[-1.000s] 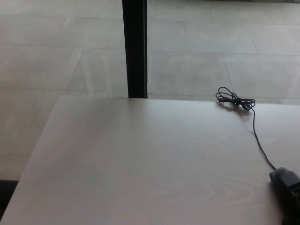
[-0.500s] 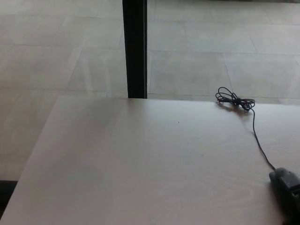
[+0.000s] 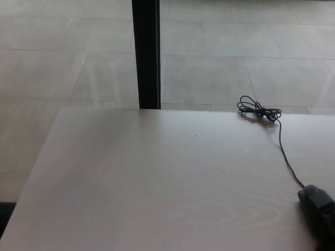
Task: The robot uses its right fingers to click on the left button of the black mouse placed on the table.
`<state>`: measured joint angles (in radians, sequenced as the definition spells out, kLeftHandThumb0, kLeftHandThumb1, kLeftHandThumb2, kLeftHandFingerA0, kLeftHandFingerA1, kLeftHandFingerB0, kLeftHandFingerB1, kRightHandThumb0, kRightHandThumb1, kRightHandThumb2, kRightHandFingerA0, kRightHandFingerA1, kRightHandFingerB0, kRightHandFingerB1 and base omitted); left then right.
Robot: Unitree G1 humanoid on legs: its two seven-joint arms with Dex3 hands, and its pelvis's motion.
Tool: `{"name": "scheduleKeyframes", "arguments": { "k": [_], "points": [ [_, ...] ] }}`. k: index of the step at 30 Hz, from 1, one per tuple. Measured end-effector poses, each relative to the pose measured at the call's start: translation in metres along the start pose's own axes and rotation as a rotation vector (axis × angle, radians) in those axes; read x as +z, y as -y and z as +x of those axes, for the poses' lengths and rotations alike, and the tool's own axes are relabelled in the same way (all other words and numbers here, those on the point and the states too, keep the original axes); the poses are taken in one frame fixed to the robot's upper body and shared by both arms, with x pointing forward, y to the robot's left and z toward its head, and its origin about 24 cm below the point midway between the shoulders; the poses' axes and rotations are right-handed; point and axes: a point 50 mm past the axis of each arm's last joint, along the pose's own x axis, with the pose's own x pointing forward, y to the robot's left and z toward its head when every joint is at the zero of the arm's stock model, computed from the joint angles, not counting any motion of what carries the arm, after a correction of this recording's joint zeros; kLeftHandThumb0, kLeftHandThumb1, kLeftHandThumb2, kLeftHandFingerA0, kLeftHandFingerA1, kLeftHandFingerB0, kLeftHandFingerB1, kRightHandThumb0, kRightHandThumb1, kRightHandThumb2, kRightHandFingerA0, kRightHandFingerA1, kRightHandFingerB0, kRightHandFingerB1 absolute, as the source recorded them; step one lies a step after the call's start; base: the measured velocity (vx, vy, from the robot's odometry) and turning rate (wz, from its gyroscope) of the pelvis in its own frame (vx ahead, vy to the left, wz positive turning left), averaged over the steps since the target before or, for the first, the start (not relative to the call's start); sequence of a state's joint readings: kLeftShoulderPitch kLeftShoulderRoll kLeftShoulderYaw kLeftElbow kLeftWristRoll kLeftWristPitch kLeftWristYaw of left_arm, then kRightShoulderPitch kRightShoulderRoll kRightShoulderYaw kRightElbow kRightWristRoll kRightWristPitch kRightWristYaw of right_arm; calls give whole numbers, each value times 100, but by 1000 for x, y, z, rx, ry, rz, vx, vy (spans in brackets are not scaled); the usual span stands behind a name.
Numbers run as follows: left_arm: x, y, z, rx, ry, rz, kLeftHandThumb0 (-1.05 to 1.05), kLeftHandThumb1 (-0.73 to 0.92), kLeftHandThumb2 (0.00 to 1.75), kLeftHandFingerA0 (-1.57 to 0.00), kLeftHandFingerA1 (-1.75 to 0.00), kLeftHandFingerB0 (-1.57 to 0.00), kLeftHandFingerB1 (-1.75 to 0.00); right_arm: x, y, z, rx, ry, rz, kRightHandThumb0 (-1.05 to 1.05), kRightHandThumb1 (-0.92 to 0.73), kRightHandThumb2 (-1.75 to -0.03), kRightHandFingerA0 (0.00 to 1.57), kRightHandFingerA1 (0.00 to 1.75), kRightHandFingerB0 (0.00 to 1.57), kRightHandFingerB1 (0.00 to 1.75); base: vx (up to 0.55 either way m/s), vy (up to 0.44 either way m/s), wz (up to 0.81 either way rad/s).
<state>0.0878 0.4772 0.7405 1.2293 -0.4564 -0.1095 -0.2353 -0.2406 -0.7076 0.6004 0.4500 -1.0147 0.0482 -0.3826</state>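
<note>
One object matters here, the black mouse (image 3: pixel 317 212), and it sits at the far right edge of the pale wooden table (image 3: pixel 157 183), near the front corner, partly cut off by the picture's border. Its cable (image 3: pixel 285 157) runs away from its nose toward the back edge of the table and ends in a small bundled coil (image 3: pixel 257 110), probably gathered there to keep the slack clear of the working area. Being so far to the right, the mouse seems placed within easy reach of the right arm. Only part of the right hand's dark fingers shows in the head view, at the right border over the mouse, so I cannot tell whether the right fingers are apart or together, nor how near they are to the left button. Beyond the table lie a tiled floor (image 3: pixel 235 52) and a black vertical post (image 3: pixel 145 52). No brand, label or writing can be read anywhere
</note>
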Motion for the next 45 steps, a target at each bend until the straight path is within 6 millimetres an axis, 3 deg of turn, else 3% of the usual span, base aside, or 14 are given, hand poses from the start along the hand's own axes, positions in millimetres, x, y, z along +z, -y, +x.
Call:
{"name": "scheduleKeyframes", "arguments": {
  "k": [8, 9, 14, 16, 17, 19, 20, 22, 23, 31, 32, 33, 42, 45],
  "points": [
    [-1, -3, -1, 3, -3, -2, -90, 82, 91, -56, -59, -41, -47, -5, 16, 7, -5, -20, 72, -88, -78, -118, 23, 54, 31, 48, 0, 0, 0],
    [-1, -3, -1, 3, -3, -1, -83, 92, 79, -57, -55, -43, -42, -5, 19, 8, -5, -26, 101, -86, -92, -71, 28, 45, 35, 33, 0, 0, 0],
    [-2, -3, -1, 3, -5, 0, -83, 92, 79, -59, -57, -45, -44, -7, 30, 10, -12, -50, 204, -93, -76, -83, 34, 52, 28, 36, 0, 0, 0],
    [-1, -2, -1, 1, -4, 0, -84, 92, 80, -59, -57, -44, -44, -12, 41, 13, -54, -73, 244, -86, -73, -112, 51, 68, 23, 46, 0, 0, 0],
    [-2, -2, -1, 1, -4, 0, -84, 92, 79, -60, -54, -46, -42, -16, 49, 15, -83, -88, 265, -88, -91, -73, 87, 174, 27, 31, 0, 0, 0],
    [-2, -2, -1, 1, -5, 0, -84, 92, 80, -59, -59, -42, -44, -23, 59, 17, -120, -110, 297, -92, -78, -113, 52, 90, 19, 43, 0, 0, 0],
    [-2, -2, -1, 2, -6, 1, -90, 81, 91, -57, -61, -43, -48, -27, 65, 17, -142, -124, 319, -90, -92, -69, 52, 66, 25, 29, 0, 0, 0],
    [-2, -3, -1, 3, -7, 1, -87, 92, 77, -61, -58, -43, -43, -33, 74, 17, -172, -144, 354, -95, -75, -112, 41, 74, 14, 41, 0, 0, 0],
    [-2, -3, -1, 3, -7, 1, -86, 92, 79, -62, -59, -48, -45, -35, 78, 17, -186, -153, 372, -98, -91, -68, 29, 54, 16, 38, 0, 0, 0],
    [-3, -3, -1, 2, -8, 1, -91, 80, 90, -60, -61, -43, -48, -66, 109, 9, -304, -251, 515, -90, -73, -113, 21, 55, 3, 39, 0, 0, 0],
    [-3, -3, -1, 2, -8, 1, -84, 92, 78, -61, -56, -47, -43, -70, 111, 8, -315, -264, 527, -38, -42, -108, 6, 53, 0, 49, 0, 0, 0],
    [-3, -3, -1, 2, -8, 1, -82, 92, 80, -57, -58, -45, -44, -76, 115, 5, -333, -287, 546, -91, -92, -68, 21, 49, 16, 30, 0, 0, 0],
    [-3, -3, -2, 2, -9, 2, -85, 92, 80, -59, -55, -43, -42, -125, 127, -25, -448, -467, 688, -92, -85, -65, 53, 54, 17, 38, 0, 0, 0],
    [-3, -3, -2, 2, -10, 2, -85, 92, 80, -62, -53, -47, -42, -141, 127, -39, -489, -534, 736, -80, -82, -65, 84, 117, 15, 52, 0, 0, 0]
  ]
}}
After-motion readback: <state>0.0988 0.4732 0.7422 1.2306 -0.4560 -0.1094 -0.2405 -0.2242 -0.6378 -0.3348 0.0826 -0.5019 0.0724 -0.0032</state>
